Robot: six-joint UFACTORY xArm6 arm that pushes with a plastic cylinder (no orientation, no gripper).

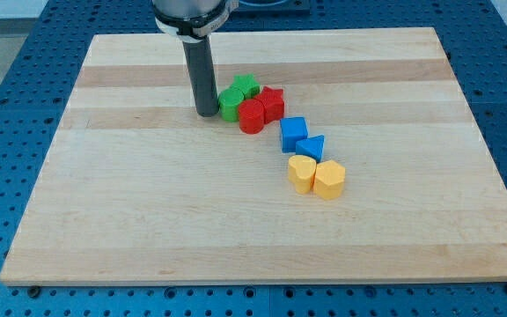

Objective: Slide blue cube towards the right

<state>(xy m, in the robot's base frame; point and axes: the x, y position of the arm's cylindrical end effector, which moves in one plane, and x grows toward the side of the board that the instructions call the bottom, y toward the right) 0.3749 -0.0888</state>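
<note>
The blue cube sits near the middle of the wooden board. A blue triangular block touches it at its lower right. My tip rests on the board well to the left of the blue cube, just left of a green round block. The green and red blocks lie between my tip and the blue cube.
A green star-shaped block, a red round block and a red star-shaped block cluster up and left of the blue cube. Two yellow blocks, a heart and a hexagon, lie just below the blue triangle.
</note>
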